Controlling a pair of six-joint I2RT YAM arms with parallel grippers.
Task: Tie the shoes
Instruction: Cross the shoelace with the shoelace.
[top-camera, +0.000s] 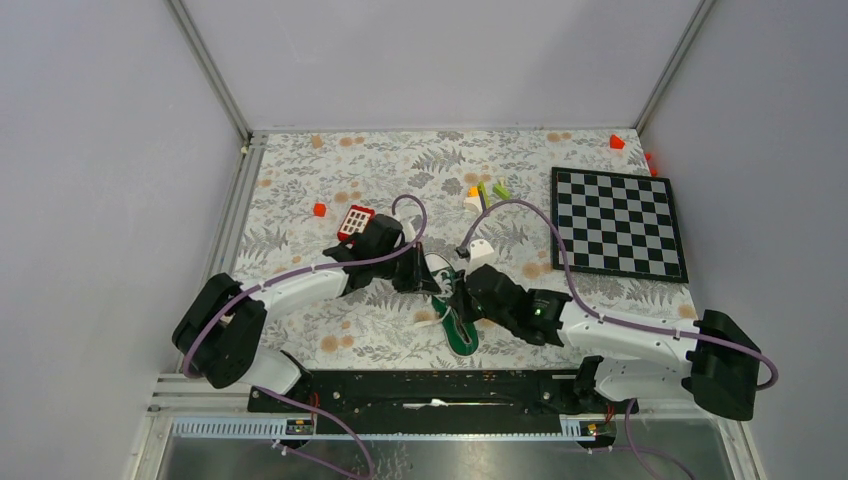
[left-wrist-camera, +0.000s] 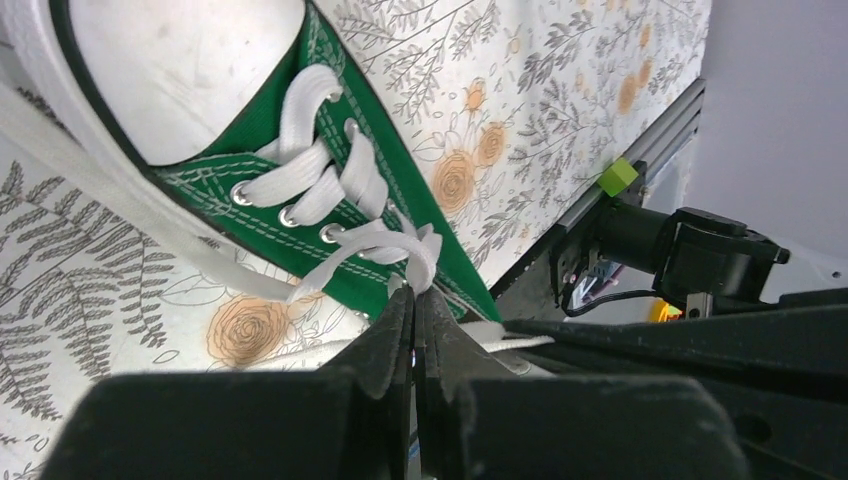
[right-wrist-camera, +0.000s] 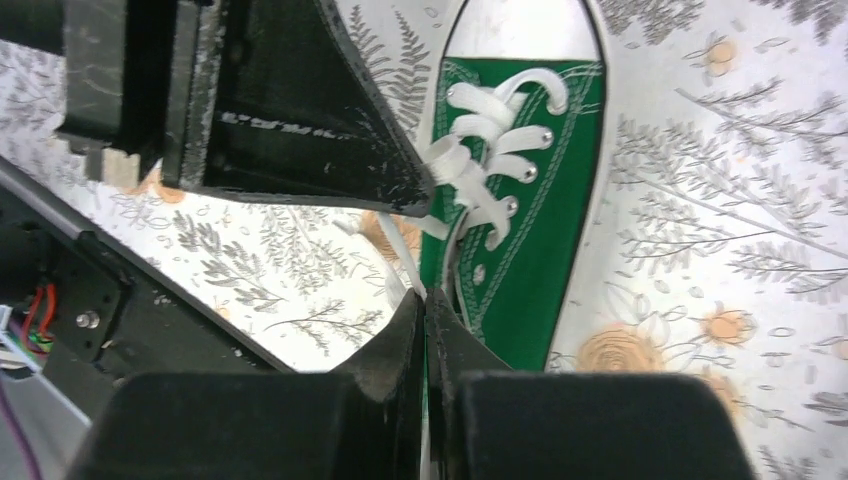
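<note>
The green sneaker (top-camera: 458, 328) lies on the surface (top-camera: 330, 170) between my arms, toe away from the bases. I have the left end effector (left-wrist-camera: 415, 300) pinched shut on the laces (left-wrist-camera: 330, 180) at the top eyelets. The right end effector (right-wrist-camera: 425, 298) is clamped on a strand opposite, I judge so both ends can be pulled taut.

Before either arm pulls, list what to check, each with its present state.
1. Left gripper shut on the laces: ok.
2. Right gripper shut, a lace running into its tips: ok.
3. Bow tied: not ok, no bow shows.
4. Sneaker sole down on the table: ok.
5. Gap between the two grippers: cannot tell, they sit very close.
</note>
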